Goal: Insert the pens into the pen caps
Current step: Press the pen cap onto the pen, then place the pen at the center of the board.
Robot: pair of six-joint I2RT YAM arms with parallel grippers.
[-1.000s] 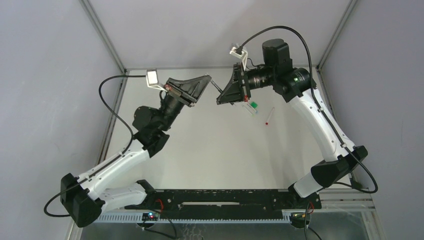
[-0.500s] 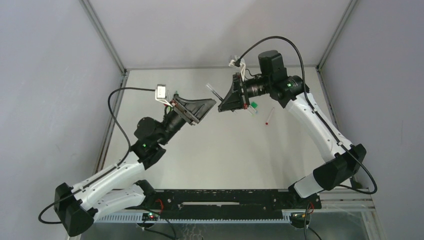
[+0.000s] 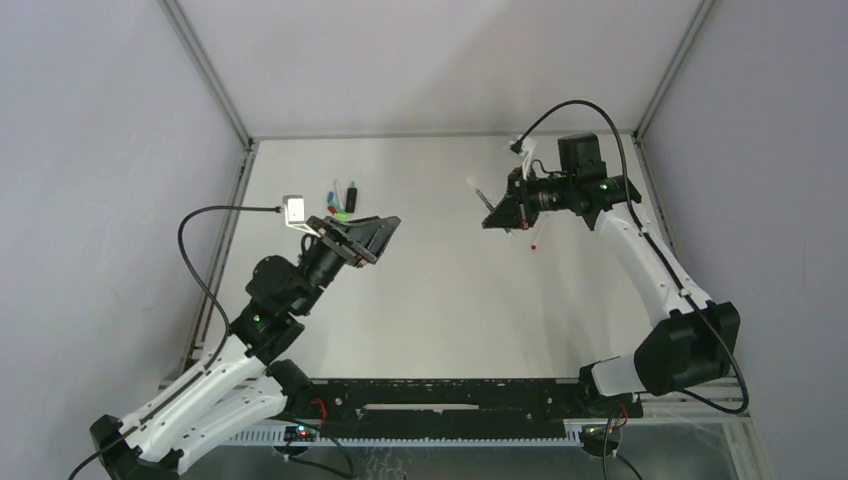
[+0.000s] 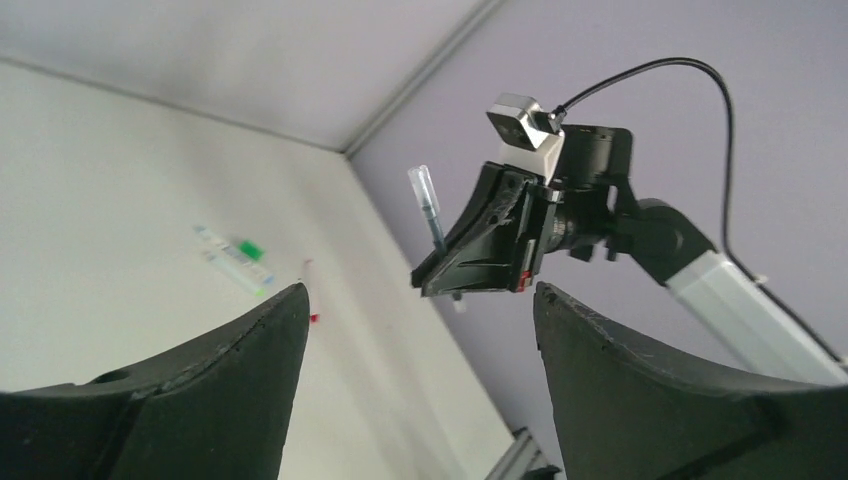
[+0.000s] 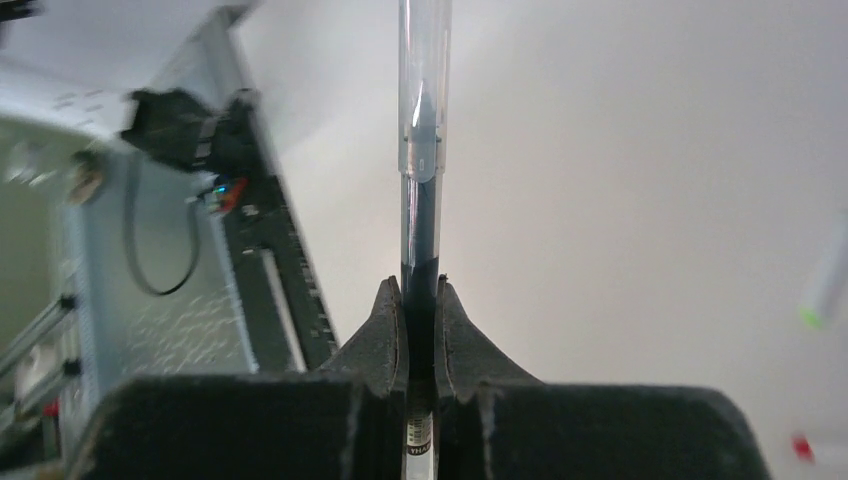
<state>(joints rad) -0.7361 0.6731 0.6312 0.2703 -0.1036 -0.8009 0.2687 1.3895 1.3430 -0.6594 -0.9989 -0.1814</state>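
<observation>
Jaws of left gripper [image 4: 415, 300] spread wide, nothing between. Right gripper [image 5: 420, 290], raised over far right of table [image 3: 450, 300], pinches dark pen [image 5: 420, 200]: long axis across fingers, clear end pointing outward. Red-tipped pen [image 3: 536, 232] flat on table beyond.

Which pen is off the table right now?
The dark pen with the clear cap, clamped in the right gripper. The green-ended pen and the red-tipped pen lie flat on the table.
</observation>
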